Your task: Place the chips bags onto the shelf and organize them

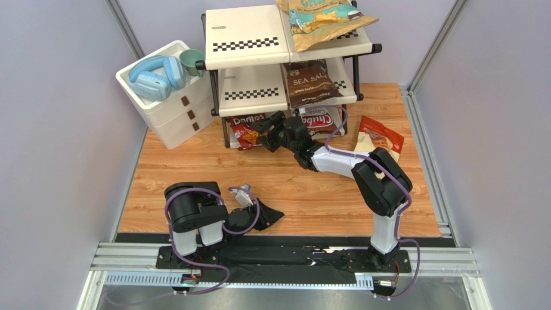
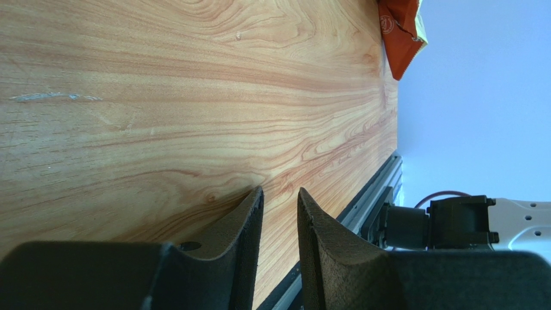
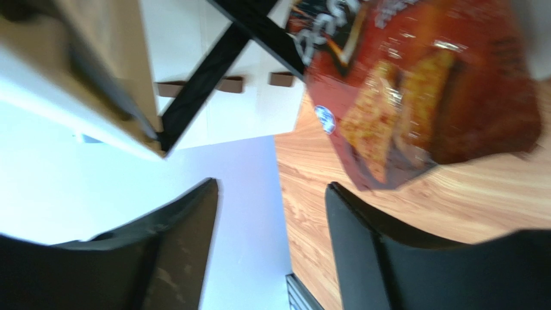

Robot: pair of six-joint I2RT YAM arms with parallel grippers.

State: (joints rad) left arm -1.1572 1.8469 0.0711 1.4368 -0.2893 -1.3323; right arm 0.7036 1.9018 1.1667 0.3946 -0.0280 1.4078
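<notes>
Hovering at the near left foot of the shelf (image 1: 246, 29), the right gripper (image 3: 271, 213) is holding its fingers wide apart with nothing between them. The red Doritos bag (image 3: 420, 90) is lying just beyond their tips, beside the Chuba bag (image 1: 321, 121) at the lowest level; whether it is fully seated there cannot be told. A careless pull could be dragging the slippery, crinkly bag back out onto the table (image 1: 194, 174), and the fingers are working close enough to the black frame brace (image 3: 213, 71) to risk snagging it and jolting the rack. The tan-and-teal bag (image 1: 323, 19) is overhanging the top tier's far right edge, so a jolt might be tipping it off. The Sea Salt bag (image 1: 310, 82) is sitting on the middle tier, while the cream bag (image 1: 380, 137) is waiting on the table to the right. The left gripper (image 2: 279, 213) is resting low at near left, fingers slightly parted and empty. Wood-grain board is covering the table, faintly scratched, with pale lilac walls (image 1: 58, 129) enclosing it and a white drawer box (image 1: 171, 116) standing far left.
</notes>
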